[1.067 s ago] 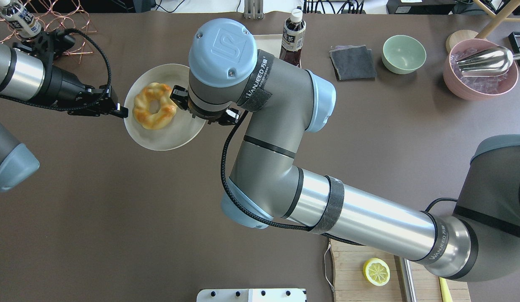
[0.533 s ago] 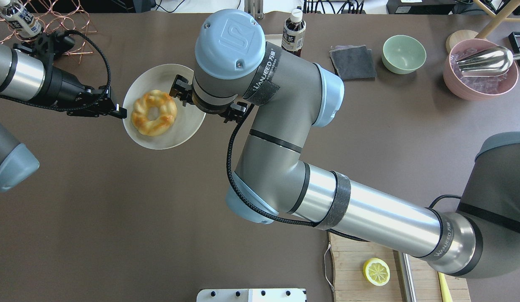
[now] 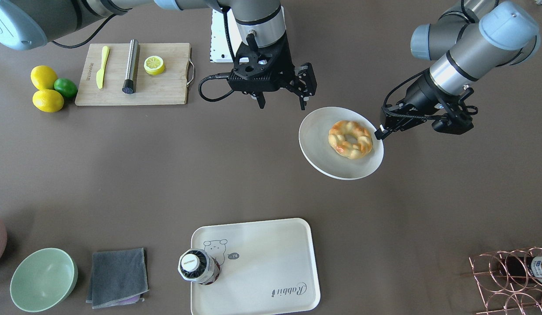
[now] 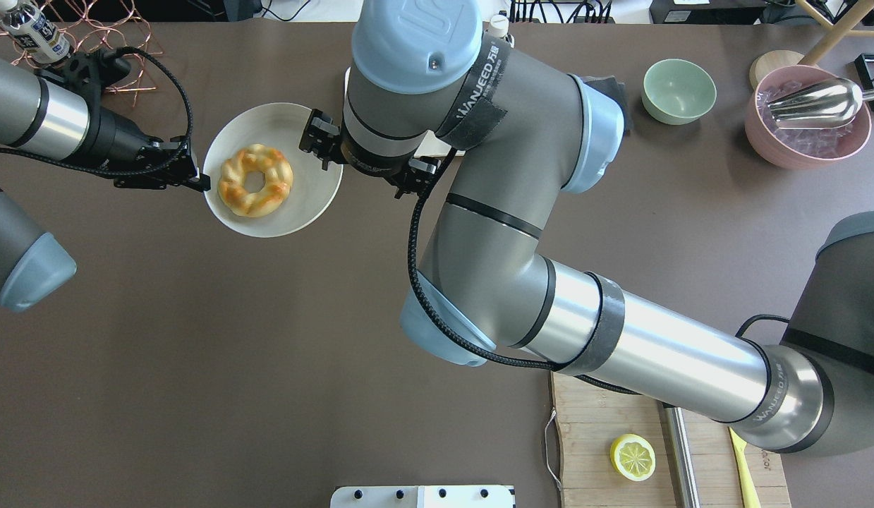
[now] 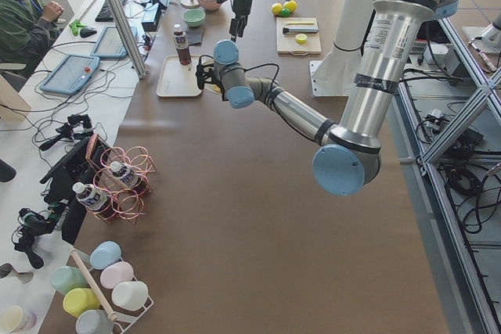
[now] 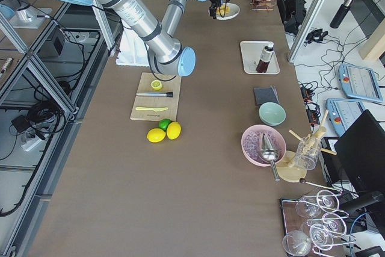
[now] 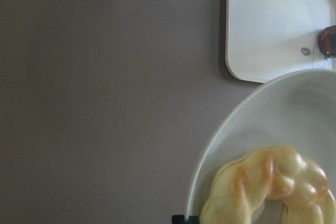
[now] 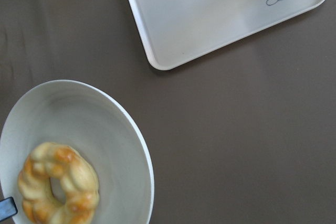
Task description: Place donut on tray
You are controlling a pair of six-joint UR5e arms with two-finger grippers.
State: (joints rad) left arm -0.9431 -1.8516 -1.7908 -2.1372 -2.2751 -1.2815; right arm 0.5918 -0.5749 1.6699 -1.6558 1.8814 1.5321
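Left tool is pinched shut on the rim of the plate. Right tool hangs apart and empty, just beside the plate's opposite edge. Donut lies flat on the plate, toward the clamped rim, hole up. It's a ring, so no true long axis or heading. Judged light and soft, with a lumpy braid that gives purchase. Take one side of the ring, one jaw in the hole. Tray is well apart, with a bottle on its corner.
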